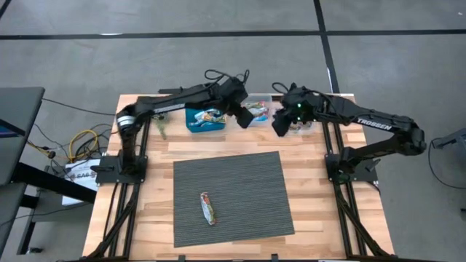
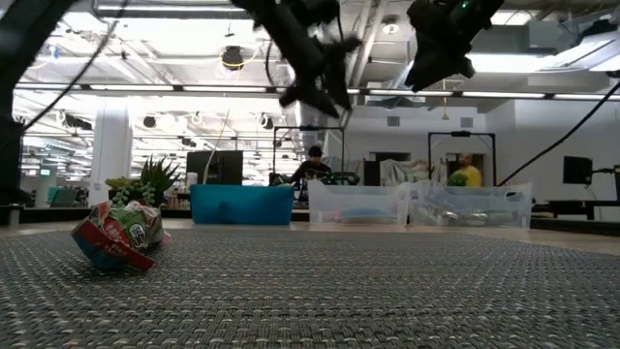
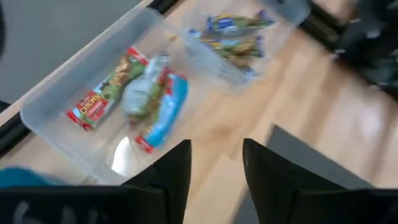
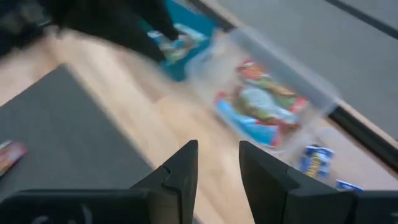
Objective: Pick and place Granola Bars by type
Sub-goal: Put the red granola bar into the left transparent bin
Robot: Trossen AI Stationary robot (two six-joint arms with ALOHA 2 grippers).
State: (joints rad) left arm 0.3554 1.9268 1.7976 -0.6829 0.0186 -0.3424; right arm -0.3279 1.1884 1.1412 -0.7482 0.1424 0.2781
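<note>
One granola bar (image 1: 208, 208) in a reddish multicolour wrapper lies on the dark mat; it also shows in the low view (image 2: 116, 236) and at the edge of the right wrist view (image 4: 9, 155). More bars lie in three bins at the far edge: a blue bin (image 1: 206, 118), a middle clear bin (image 3: 43, 118) with reddish and blue bars (image 3: 149, 102), and another clear bin with blue-yellow bars (image 3: 236, 37). My left gripper (image 1: 242, 110) hovers open above the middle bin, its fingers (image 3: 214, 165) empty. My right gripper (image 1: 282, 122) hovers open beside it, also empty (image 4: 217, 165).
The mat (image 1: 231, 198) covers the table's middle and near part. The bins stand in a row along the far edge (image 2: 358, 204). The two grippers are close together above them. A small green plant (image 1: 162, 127) stands left of the blue bin. People show in the room beyond.
</note>
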